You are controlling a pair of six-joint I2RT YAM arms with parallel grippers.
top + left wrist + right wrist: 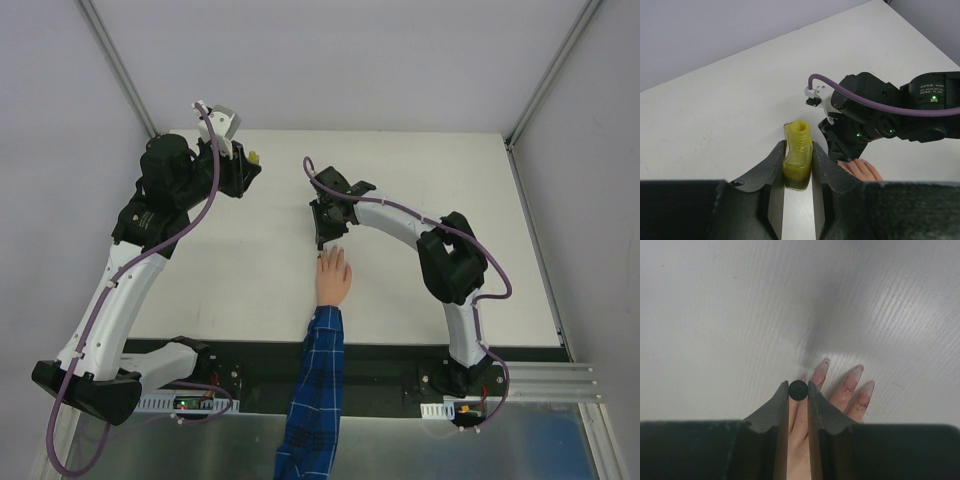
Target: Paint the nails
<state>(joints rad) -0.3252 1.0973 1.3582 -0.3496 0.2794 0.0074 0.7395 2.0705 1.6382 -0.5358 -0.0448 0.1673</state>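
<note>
The peach mannequin hand [333, 276] with a blue plaid sleeve [315, 385] lies flat on the white table, fingers pointing away. Its long pale nails [855, 373] carry dark smudges. My right gripper [321, 238] is shut on the black round brush cap [798, 390] and holds it just over the fingertips [823, 368]; the brush tip is hidden under the cap. My left gripper [798, 161] is shut on the open yellow-green polish bottle [798, 155], upright, at the far left [254, 158]. The right gripper and the hand [863, 170] show to its right.
The white table [450, 200] runs to a back edge and side posts. The right arm's elbow [455, 262] stands right of the hand. The left arm [150, 220] arches along the left side.
</note>
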